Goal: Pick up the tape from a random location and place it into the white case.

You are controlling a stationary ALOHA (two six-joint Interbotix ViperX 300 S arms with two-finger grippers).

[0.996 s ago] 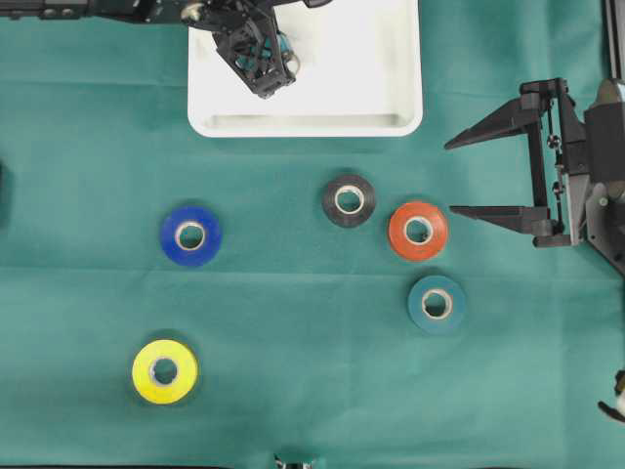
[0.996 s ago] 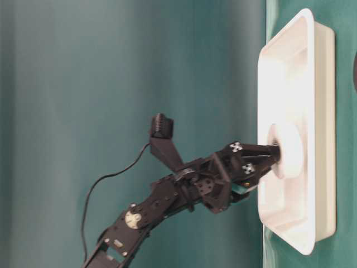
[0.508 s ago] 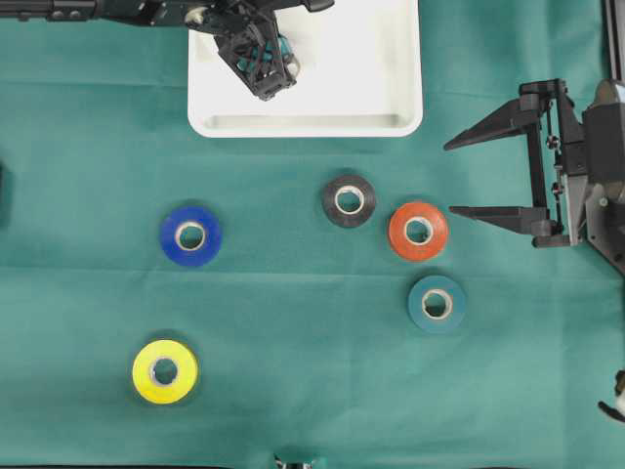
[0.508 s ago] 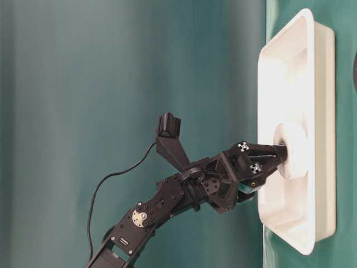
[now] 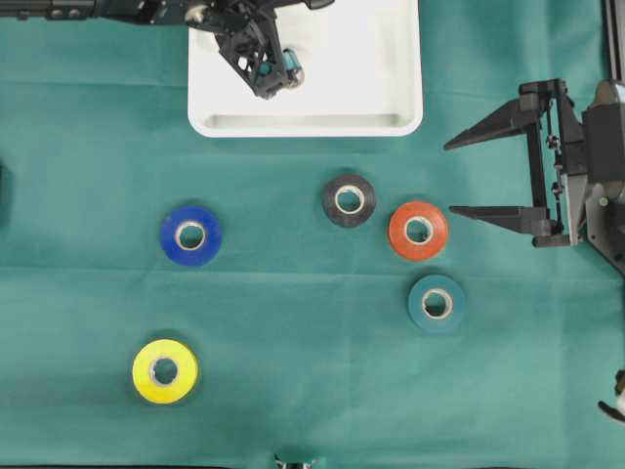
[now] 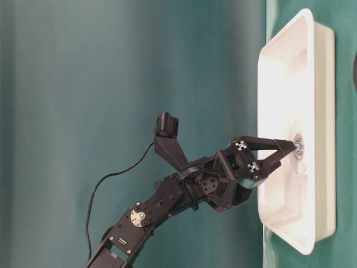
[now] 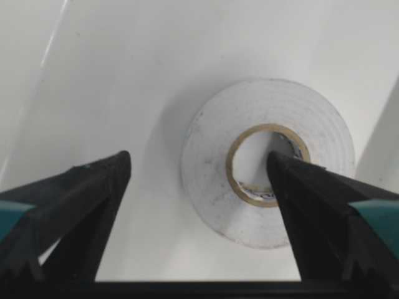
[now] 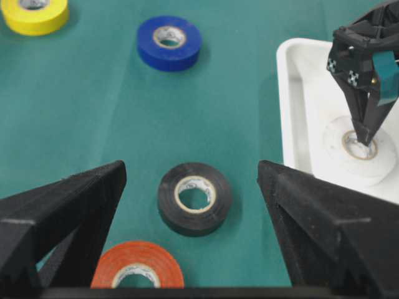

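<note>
While the left gripper (image 7: 199,205) stands spread over the white tape (image 7: 268,161), the roll lies flat on the floor of the white case (image 5: 395,122).

One finger (image 7: 324,205) points into the roll's core, the other (image 7: 68,205) stands clear beside it; nothing is pinched; the right gripper (image 5: 467,178) hangs spread wide and empty at the cloth's right edge, near the orange tape (image 5: 418,231); black (image 5: 349,200), teal (image 5: 436,304), blue (image 5: 190,235) and yellow (image 5: 164,371) rolls lie flat on the green cloth (image 5: 293,322), apart from one another.

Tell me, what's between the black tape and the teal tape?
The orange tape lies between the black tape and the teal tape, seen in the overhead view.
</note>
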